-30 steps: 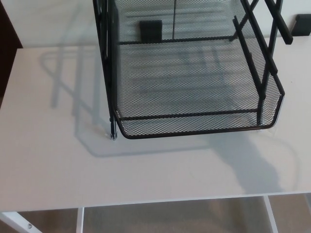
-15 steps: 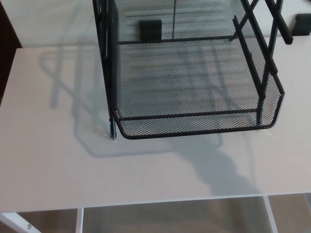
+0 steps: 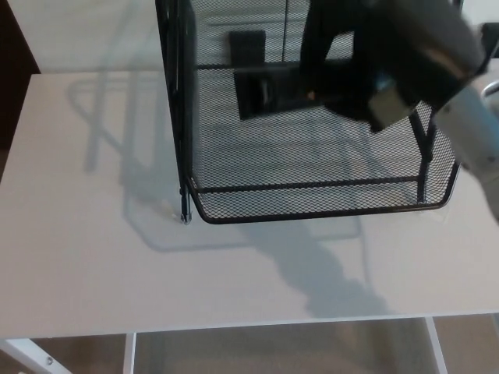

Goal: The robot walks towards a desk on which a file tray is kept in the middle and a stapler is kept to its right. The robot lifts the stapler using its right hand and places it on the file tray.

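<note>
The black wire-mesh file tray stands in the middle of the white desk. My right hand reaches in from the upper right and hovers over the tray's mesh floor, blurred by motion. It is shut on the black stapler, which sticks out to the left of the fingers above the tray's rear half. Whether the stapler touches the mesh cannot be told. My left hand does not show.
A small black block shows through the mesh at the tray's back. Another dark object sits at the top right edge. The tray's tall black frame posts rise on its left side. The desk's front edge runs along the bottom.
My right hand, absent before, has come in from the right with the stapler and now hangs over the tray. Its shadow on the desk has moved left. The camera shifted slightly.
</note>
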Motion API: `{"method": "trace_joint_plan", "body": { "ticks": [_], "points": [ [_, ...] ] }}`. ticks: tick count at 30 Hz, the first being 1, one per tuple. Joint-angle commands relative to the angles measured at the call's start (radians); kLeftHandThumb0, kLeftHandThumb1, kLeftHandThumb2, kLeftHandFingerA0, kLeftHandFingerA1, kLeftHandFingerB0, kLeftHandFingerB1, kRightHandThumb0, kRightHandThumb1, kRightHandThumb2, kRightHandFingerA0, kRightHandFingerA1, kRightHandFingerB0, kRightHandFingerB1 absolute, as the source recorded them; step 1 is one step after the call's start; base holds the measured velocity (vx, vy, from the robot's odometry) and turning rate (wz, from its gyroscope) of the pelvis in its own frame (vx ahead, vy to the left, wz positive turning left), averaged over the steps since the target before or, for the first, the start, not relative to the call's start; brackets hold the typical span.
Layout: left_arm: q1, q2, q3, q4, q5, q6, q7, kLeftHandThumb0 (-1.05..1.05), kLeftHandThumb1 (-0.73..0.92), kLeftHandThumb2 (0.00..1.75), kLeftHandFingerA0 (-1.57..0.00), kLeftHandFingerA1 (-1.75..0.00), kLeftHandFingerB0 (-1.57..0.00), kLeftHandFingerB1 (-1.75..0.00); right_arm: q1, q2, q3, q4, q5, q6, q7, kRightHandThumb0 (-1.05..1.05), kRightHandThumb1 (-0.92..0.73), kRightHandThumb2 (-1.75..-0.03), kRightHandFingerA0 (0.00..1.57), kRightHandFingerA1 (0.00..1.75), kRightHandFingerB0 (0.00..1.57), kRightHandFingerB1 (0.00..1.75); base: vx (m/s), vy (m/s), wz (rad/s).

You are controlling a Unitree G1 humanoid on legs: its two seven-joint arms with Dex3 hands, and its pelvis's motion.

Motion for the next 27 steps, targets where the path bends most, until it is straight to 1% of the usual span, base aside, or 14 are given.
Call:
{"method": "trace_joint_plan", "body": {
  "ticks": [1,2,3,4,6,7,10,13,15,19,20,23,25,27],
  "points": [
    [-0.001,0.01,-0.002,0.0,0.009,-0.024,0.004,-0.91,0.62,1.26,-0.55,-0.9,-0.54,-0.87,0.019,0.013,0.029,0.045,-0.022,0.009,0.045,-0.12,-0.62,-1.05,0.99,1.75,0.73,1.52,0.0,0.0,0.0],
    [-0.003,0.009,-0.006,-0.006,0.012,-0.02,0.005,-0.87,0.72,1.07,-0.5,-1.01,-0.5,-0.95,0.022,0.005,0.048,0.073,-0.035,-0.004,0.052,-0.24,-0.53,-1.14,1.15,1.37,1.02,1.29,0.0,0.0,0.0],
    [-0.005,0.008,-0.004,-0.005,0.009,-0.015,0.006,-0.88,0.71,1.07,-0.5,-1.02,-0.5,-0.96,0.021,0.006,0.052,0.082,-0.036,0.01,0.064,-0.24,-0.54,-1.13,1.15,1.37,1.02,1.29,0.0,0.0,0.0],
    [0.0,0.009,-0.005,-0.008,0.01,-0.02,0.005,-0.95,0.63,1.28,-0.55,-0.9,-0.54,-0.87,0.022,0.006,0.055,0.092,-0.041,0.027,0.07,-0.15,-0.54,-1.11,0.87,1.75,0.78,1.59,0.0,0.0,0.0],
    [0.006,0.014,-0.007,-0.015,0.012,-0.029,0.001,-0.95,0.63,1.28,-0.55,-0.9,-0.54,-0.87,0.026,0.006,0.055,0.098,-0.047,0.045,0.072,-0.15,-0.54,-1.11,0.87,1.75,0.78,1.59,0.0,0.0,0.0],
    [0.004,0.005,0.023,-0.01,-0.019,-0.022,-0.006,-0.9,0.7,1.05,-0.48,-0.98,-0.51,-0.95,0.018,-0.012,0.059,0.116,-0.059,0.044,0.093,-0.15,-0.57,-1.06,0.86,1.75,0.75,1.58,0.0,0.0,0.0],
    [-0.008,0.003,0.018,0.003,-0.004,-0.011,0.0,-0.91,0.59,1.25,-0.53,-0.89,-0.53,-0.87,0.001,-0.028,0.084,0.126,-0.112,0.094,0.141,-0.18,-0.66,-0.94,0.83,1.73,0.7,1.52,0.0,0.0,0.0],
    [-0.001,0.006,0.015,-0.003,-0.002,-0.026,-0.009,-0.87,0.7,1.09,-0.46,-1.02,-0.46,-0.97,-0.008,-0.03,0.093,0.135,-0.133,0.099,0.137,-0.17,-0.71,-0.73,0.83,1.68,0.74,1.32,0.0,0.0,0.0],
    [-0.002,0.009,0.008,-0.003,0.006,-0.025,-0.006,-0.88,0.72,1.07,-0.49,-1.01,-0.48,-0.95,-0.01,-0.026,0.087,0.121,-0.149,0.109,0.124,-0.26,-0.75,-0.68,0.78,1.2,0.71,0.54,0.0,0.0,0.0],
    [-0.003,0.008,0.007,-0.001,0.005,-0.024,-0.007,-0.91,0.73,1.04,-0.47,-0.95,-0.5,-0.92,-0.01,-0.02,0.08,0.105,-0.176,0.108,0.1,-0.29,-0.73,-0.62,0.65,1.24,0.6,0.42,0.0,0.0,0.0],
    [-0.005,0.008,0.007,-0.001,0.005,-0.02,-0.006,-0.89,0.73,1.04,-0.49,-0.97,-0.51,-0.93,-0.024,-0.019,0.085,0.084,-0.186,0.139,0.143,-0.36,-0.72,-0.63,0.36,0.62,0.35,0.32,0.0,0.0,0.0],
    [-0.009,0.008,0.004,-0.001,0.007,-0.014,-0.009,-0.9,0.61,1.25,-0.52,-0.88,-0.53,-0.86,-0.055,-0.019,0.099,0.046,-0.236,0.162,0.173,-0.54,-0.52,-0.79,0.0,0.19,0.07,0.35,0.0,0.0,0.0],
    [-0.01,0.008,0.001,0.001,0.01,-0.015,-0.008,-0.91,0.62,1.25,-0.54,-0.89,-0.53,-0.86,-0.064,-0.019,0.102,0.033,-0.248,0.169,0.188,-0.55,-0.63,-0.58,0.0,0.04,0.06,0.29,0.0,0.0,0.0],
    [-0.009,0.009,0.005,-0.004,0.003,-0.008,-0.013,-0.96,0.61,1.27,-0.56,-0.91,-0.52,-0.87,-0.104,-0.003,0.076,-0.012,-0.189,0.182,0.261,-0.95,-0.51,-0.77,0.0,0.05,0.04,0.02,0.0,0.0,0.0]
  ]
}}
